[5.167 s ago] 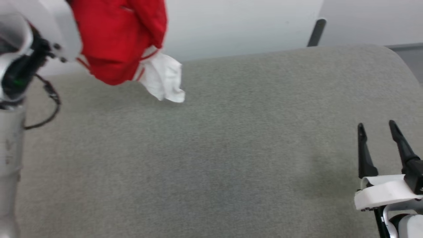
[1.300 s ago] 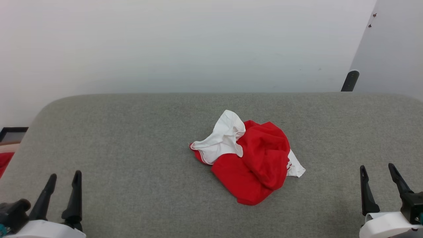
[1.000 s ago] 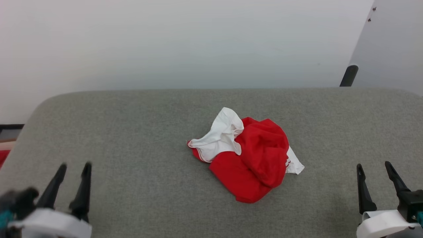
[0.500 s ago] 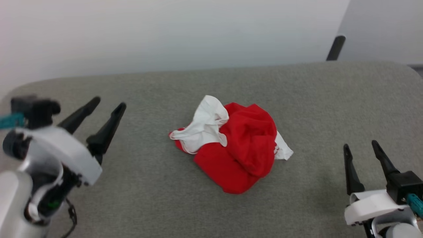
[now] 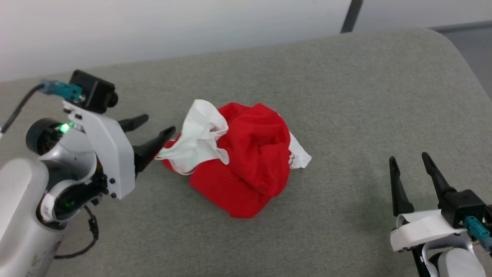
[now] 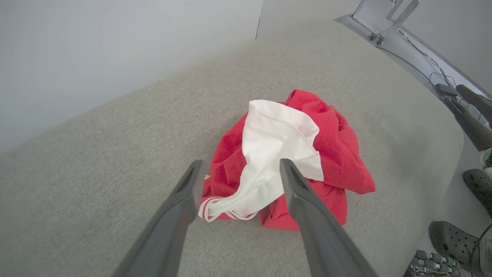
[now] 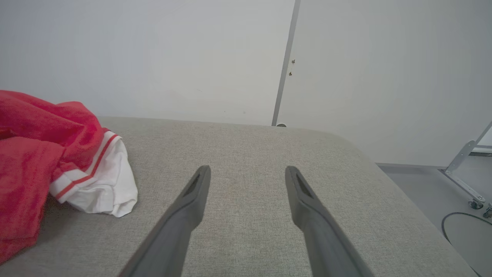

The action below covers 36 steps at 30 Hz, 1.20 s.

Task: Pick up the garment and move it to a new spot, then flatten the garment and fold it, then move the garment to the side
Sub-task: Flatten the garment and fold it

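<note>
**A:** How were the arms posed?

**B:** The left gripper reached out low over the grey surface, its 2 fingers spread wide and gripping nothing. The right gripper hovered level, jaws equally wide and empty.

**A:** And the garment?

**B:** The garment lay crumpled in 1 heap. Its white sleeve sat between and just beyond the left tips; I couldn't tell whether they touched. It was well off to the left of the right jaws.

**A:** What differed from half a second before?

**B:** The left gripper had closed in on the sleeve from well apart. The right one kept its distance.

**A:** Further out?

**B:** Bare grey surface ahead of the right jaws, then a pale wall and a dark post past the far edge.
</note>
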{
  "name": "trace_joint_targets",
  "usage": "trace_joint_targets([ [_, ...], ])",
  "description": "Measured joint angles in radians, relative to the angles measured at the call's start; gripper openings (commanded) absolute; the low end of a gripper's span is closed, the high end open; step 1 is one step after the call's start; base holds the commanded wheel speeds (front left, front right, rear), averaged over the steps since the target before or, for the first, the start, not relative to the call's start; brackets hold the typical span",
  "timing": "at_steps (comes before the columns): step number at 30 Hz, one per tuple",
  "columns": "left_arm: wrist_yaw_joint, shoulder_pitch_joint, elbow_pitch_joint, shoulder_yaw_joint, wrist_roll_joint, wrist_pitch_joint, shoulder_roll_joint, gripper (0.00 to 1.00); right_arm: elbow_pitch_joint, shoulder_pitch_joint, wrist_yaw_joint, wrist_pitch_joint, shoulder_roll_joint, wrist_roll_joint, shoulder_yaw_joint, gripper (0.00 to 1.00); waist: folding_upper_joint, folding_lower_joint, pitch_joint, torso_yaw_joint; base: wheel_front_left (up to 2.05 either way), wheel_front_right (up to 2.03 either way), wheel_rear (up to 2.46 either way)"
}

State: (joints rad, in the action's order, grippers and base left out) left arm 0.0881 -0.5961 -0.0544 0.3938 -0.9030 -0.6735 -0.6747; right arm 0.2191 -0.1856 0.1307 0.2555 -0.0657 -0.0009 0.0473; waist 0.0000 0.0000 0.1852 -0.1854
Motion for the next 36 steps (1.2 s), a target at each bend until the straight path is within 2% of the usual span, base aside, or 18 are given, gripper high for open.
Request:
trace_joint_targets([
  [9,-0.001,-0.034,0.03,0.047,-0.015,-0.1,-0.004,1.0,0.012,-0.019,0.0,0.006,0.008,0.003,0.0,1.0,0.0,0.0,0.055,-0.054,0.0,0.0,0.0],
  [19,0.0,-0.064,0.057,0.085,-0.013,-0.139,0.01,1.0,0.001,-0.031,0.0,0.006,0.012,0.009,0.002,1.0,0.0,0.0,0.083,-0.065,0.0,0.0,0.0],
  [20,0.0,-0.066,0.066,0.085,-0.021,-0.146,0.016,0.18,0.001,-0.032,0.0,0.006,0.012,0.01,0.002,1.0,0.0,0.0,0.084,-0.063,0.0,0.0,0.0],
  [21,0.0,-0.071,0.071,0.086,-0.025,-0.151,0.021,0.04,0.001,-0.034,0.0,0.006,0.012,0.01,0.002,1.0,0.0,0.0,0.085,-0.062,0.0,0.0,0.0],
  [22,0.0,-0.077,0.073,0.087,-0.026,-0.151,0.023,0.0,0.001,-0.035,0.0,0.006,0.012,0.01,0.003,1.0,0.0,0.0,0.085,-0.061,0.0,0.0,0.0],
  [30,-0.002,-0.1,0.083,0.094,-0.029,-0.181,0.015,0.0,0.0,-0.037,0.0,0.006,0.013,0.009,0.01,1.0,0.0001,0.0,0.078,-0.046,0.0,0.0,0.0],
  [36,-0.025,-0.099,0.047,0.079,-0.028,-0.186,-0.012,0.0,0.0,-0.03,0.0,0.006,0.013,0.0,0.02,1.0,0.0,0.0,0.064,-0.021,0.0,0.0,0.0],
])
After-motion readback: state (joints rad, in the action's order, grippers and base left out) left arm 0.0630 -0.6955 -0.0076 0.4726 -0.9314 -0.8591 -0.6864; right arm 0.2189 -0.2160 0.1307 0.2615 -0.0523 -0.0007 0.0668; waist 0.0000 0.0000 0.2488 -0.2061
